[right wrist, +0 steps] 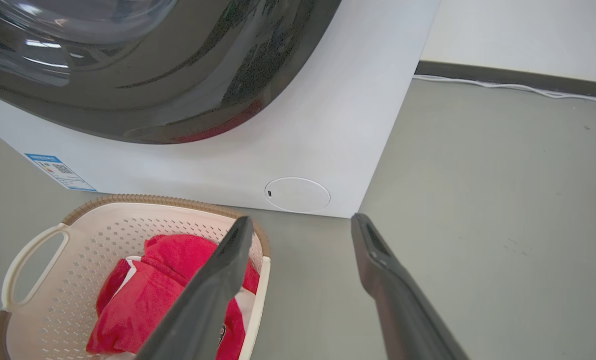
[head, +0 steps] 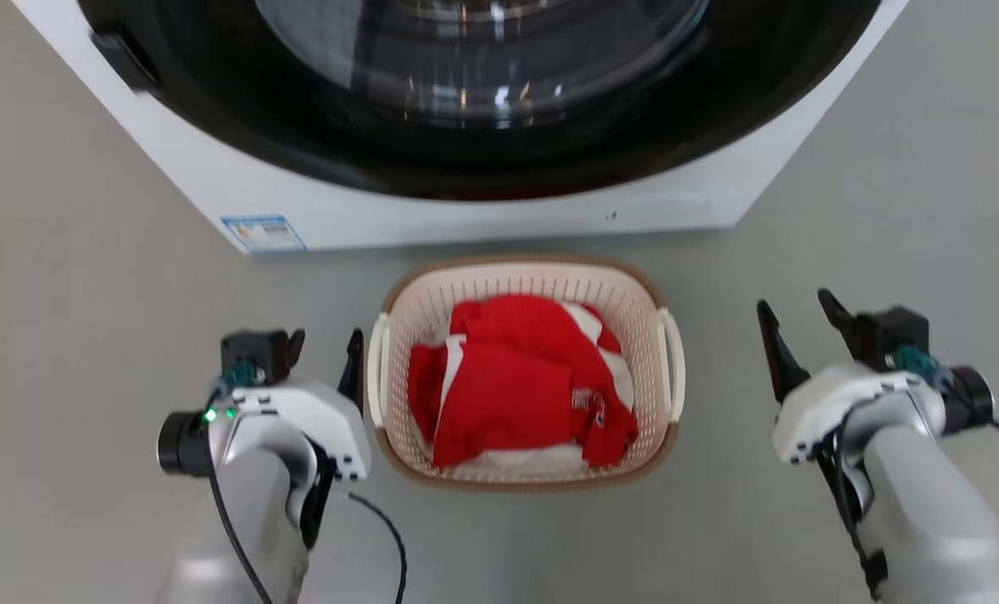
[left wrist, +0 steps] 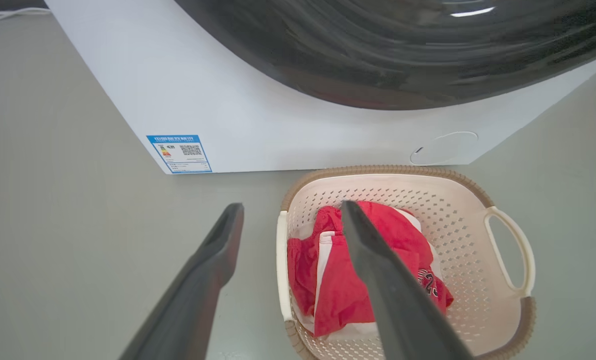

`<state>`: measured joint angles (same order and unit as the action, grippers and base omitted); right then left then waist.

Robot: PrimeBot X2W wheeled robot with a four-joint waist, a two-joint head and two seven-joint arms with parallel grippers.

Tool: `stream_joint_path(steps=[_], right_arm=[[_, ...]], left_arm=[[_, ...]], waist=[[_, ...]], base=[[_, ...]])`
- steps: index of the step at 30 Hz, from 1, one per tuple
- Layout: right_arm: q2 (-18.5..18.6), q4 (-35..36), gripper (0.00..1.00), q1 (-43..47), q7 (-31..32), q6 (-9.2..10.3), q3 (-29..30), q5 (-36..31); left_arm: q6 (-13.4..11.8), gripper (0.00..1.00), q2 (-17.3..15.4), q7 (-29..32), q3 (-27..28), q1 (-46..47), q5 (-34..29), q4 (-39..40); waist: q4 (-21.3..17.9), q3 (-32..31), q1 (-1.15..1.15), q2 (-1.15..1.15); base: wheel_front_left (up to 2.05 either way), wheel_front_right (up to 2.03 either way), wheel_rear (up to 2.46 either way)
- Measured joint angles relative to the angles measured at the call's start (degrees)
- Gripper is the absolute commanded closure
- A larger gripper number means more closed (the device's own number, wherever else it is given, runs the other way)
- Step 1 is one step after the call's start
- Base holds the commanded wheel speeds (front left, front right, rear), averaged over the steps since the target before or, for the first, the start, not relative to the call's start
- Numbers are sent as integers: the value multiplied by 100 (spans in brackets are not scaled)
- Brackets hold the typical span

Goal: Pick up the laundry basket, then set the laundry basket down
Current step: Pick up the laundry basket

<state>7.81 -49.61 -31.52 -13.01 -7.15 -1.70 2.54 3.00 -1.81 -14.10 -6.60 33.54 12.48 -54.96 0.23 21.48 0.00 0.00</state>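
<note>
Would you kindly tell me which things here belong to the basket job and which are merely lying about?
Belongs to the job: laundry basket; left gripper and right gripper, open, either side of it.
Just there: washing machine behind the basket; red and white clothes inside the basket; white cable on the floor.

White washing machine [head: 465, 201] on grey floor [head: 88, 252], pale wall [right wrist: 518, 35] behind

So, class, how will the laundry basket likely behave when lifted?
Probably stiff: the laundry basket is perforated moulded plastic. Likely light, holding a few red-and-white clothes. Gripped by one side handle alone, it could tilt.
</note>
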Motion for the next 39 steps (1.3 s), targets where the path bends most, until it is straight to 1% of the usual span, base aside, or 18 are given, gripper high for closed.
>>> stream_joint_path(steps=[6,12,14,17,24,26,28,32,39], right_arm=[[-24,-656,0,-589,13,0,-382,113],[-105,-1107,0,-939,-5,0,-693,288],[-116,-1222,0,-1071,-13,0,-772,348],[-140,-1357,0,-1230,-38,0,-861,455],[-208,-1536,0,-1584,-63,0,-1111,582],[-212,-1551,0,-1633,-69,0,-1133,597],[-220,-1574,0,-1722,-78,0,-1157,630],[-242,-1615,0,-1875,-118,0,-1223,705],[-307,-1719,0,-1953,-119,0,-1354,839]], left_arm=[[12,0,10,-1,-238,598,450,-659],[53,0,19,47,-547,1035,798,-1131],[26,0,16,49,-686,1180,787,-1255],[22,0,26,57,-749,1367,873,-1408],[2,0,27,57,-889,1745,912,-1640],[1,0,29,57,-912,1801,912,-1660],[-57,0,29,57,-960,1912,892,-1705],[-57,0,29,56,-999,2092,888,-1764],[-94,0,27,155,-1057,2227,889,-1842]], waist=[[-19,518,0,0],[-56,925,0,0],[-64,1050,0,0],[-77,1238,0,0],[-121,1709,0,0],[-125,1778,0,0],[-130,1908,0,0],[-126,2134,0,0],[-85,2349,0,0]], base=[[0,0,0],[0,0,0],[0,0,0],[0,0,0],[0,0,0],[0,0,0],[0,0,0],[0,0,0],[0,0,0]])
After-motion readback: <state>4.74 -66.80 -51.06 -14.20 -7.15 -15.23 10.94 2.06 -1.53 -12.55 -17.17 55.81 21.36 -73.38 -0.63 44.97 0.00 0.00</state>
